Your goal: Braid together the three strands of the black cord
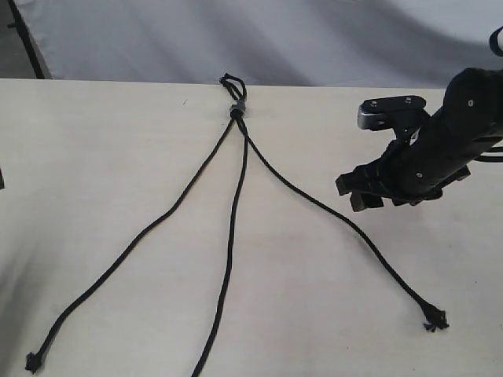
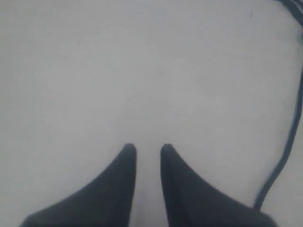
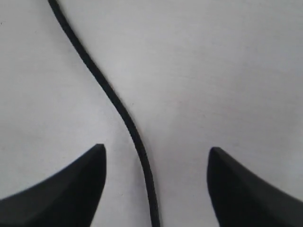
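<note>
– While I had the right wrist feed up, the right gripper (image 3: 157,149) stood wide open. The right strand (image 3: 118,106) ran between its fingers and touched neither, so it held nothing.

– And the left?

– The left gripper (image 2: 147,147) hung over bare table (image 2: 142,71), its jaws parted by only a narrow gap, and it was empty. A blurred dark line ran off to one side. I couldn't tell whether that was cord or cable.

– Where was the black cord (image 1: 236,115) itself?

– It lay flat on the table, fanned out. The frayed tips were nearest the camera, with the left strand (image 1: 134,239), middle strand (image 1: 232,251) and right strand well apart and crossing nowhere. They met at the knot (image 1: 235,111) by the far edge, with the greyish band (image 1: 238,104) and small loop (image 1: 230,81) just beyond.

– So nothing was braided?

– Nothing, as I judged it. I was at the first pick-up. The next move called for lifting the right jaws away empty, leaving the right strand where it lay. The left gripper would have to open wider and come in for its own strand.
</note>
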`<action>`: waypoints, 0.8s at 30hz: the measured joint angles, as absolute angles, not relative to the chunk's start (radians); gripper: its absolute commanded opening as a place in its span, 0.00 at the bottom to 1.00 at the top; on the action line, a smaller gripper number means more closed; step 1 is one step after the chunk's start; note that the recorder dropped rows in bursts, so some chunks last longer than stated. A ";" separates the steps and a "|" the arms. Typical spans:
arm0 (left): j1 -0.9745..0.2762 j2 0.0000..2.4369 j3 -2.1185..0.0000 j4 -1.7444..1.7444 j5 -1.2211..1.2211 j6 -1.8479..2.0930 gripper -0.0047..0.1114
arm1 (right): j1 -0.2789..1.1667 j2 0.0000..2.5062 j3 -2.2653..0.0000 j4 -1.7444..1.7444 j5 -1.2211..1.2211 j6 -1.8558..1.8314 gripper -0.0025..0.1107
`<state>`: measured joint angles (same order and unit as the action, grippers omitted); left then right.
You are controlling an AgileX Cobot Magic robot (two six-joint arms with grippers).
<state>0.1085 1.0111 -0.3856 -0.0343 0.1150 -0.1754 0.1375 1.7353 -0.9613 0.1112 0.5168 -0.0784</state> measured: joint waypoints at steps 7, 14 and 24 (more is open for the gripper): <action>-0.162 1.013 -0.388 -0.034 0.114 -0.171 0.50 | 0.138 1.639 -1.038 0.073 0.547 -0.096 0.61; -0.506 1.153 -0.460 -0.034 0.090 -0.208 0.50 | 0.135 1.566 -1.050 0.065 0.510 -0.102 0.61; -0.715 1.602 -0.814 -0.008 0.244 -0.186 0.50 | 0.135 1.566 -1.050 0.038 0.508 -0.111 0.61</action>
